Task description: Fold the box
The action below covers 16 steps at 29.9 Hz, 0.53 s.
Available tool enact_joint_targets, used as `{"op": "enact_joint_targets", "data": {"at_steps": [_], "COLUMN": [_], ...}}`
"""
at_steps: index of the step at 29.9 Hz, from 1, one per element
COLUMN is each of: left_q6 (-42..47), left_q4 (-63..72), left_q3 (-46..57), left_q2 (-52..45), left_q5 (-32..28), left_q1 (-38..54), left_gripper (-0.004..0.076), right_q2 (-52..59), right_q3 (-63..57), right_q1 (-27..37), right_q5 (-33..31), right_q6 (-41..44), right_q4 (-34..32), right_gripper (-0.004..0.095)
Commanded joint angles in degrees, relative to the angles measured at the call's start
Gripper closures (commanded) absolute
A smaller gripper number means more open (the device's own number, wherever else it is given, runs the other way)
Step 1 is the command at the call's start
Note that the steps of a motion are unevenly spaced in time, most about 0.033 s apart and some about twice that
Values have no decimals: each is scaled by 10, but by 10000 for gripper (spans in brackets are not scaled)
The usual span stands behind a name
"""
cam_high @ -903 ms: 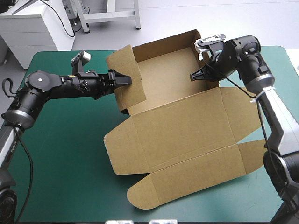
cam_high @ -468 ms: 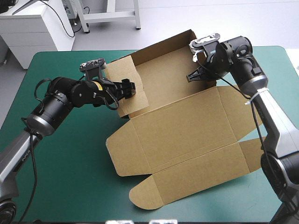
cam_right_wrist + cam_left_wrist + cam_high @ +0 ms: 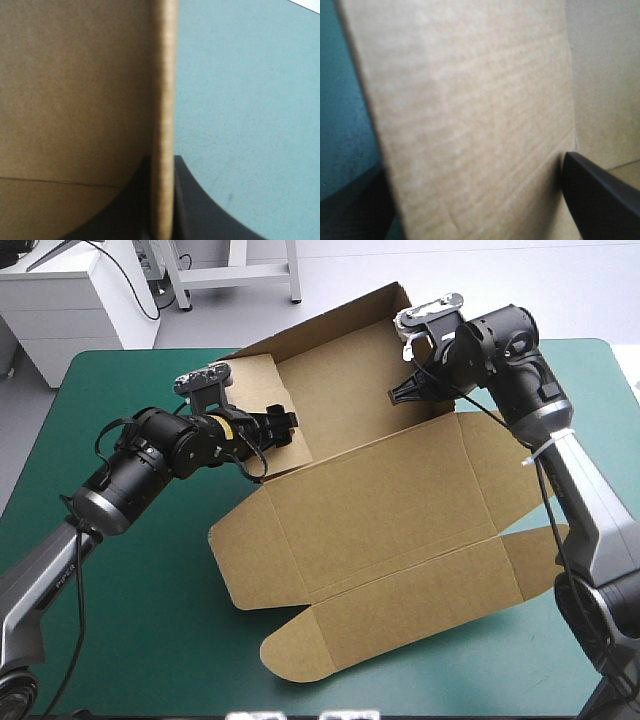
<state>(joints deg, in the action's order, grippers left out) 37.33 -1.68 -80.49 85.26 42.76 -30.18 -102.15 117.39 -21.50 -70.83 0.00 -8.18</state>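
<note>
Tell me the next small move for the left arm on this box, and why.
Probably close the left gripper on the side flap: its fingers stand apart with the board between them, while the right gripper is shut on the opposite wall of the box, so only one side is held.

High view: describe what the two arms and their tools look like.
Both arms are built of rounded black joints that pass into silver-grey links lower down. The left arm has a small yellow mark near its wrist; the right arm wears a thin white band. The left tool and right tool each have two short black fingers, straight and with blunt tips.
</note>
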Motion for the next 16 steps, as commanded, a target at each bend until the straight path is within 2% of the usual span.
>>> {"op": "enact_joint_targets", "data": {"at_steps": [1, 4, 7, 8, 9, 11, 12, 16], "left_q6": [1, 0, 0, 0, 1, 7, 12, 14], "left_q4": [7, 20, 22, 24, 25, 30, 39, 90], "left_q3": [-22, -22, -22, -22, -22, -22, -22, -22], "left_q2": [-19, -19, -19, -20, -20, -20, -20, -16], "left_q5": [-31, -36, -45, -46, -47, -50, -52, -59], "left_q1": [-3, -3, -3, -3, -3, -3, -3, -3], "left_gripper": [106, 139, 250, 307, 402, 655, 729, 715], "right_q2": [34, 34, 34, 34, 34, 34, 34, 34], "right_q3": [23, 23, 23, 23, 23, 23, 23, 23], "right_q1": [0, 0, 0, 0, 0, 0, 0, 0], "right_q5": [22, 22, 21, 20, 20, 18, 17, 13], "right_q6": [9, 9, 9, 9, 9, 9, 9, 9], "right_q4": [-14, -20, -24, -25, -29, -42, -45, -50], "right_gripper": [920, 921, 921, 921, 921, 921, 921, 921]}}
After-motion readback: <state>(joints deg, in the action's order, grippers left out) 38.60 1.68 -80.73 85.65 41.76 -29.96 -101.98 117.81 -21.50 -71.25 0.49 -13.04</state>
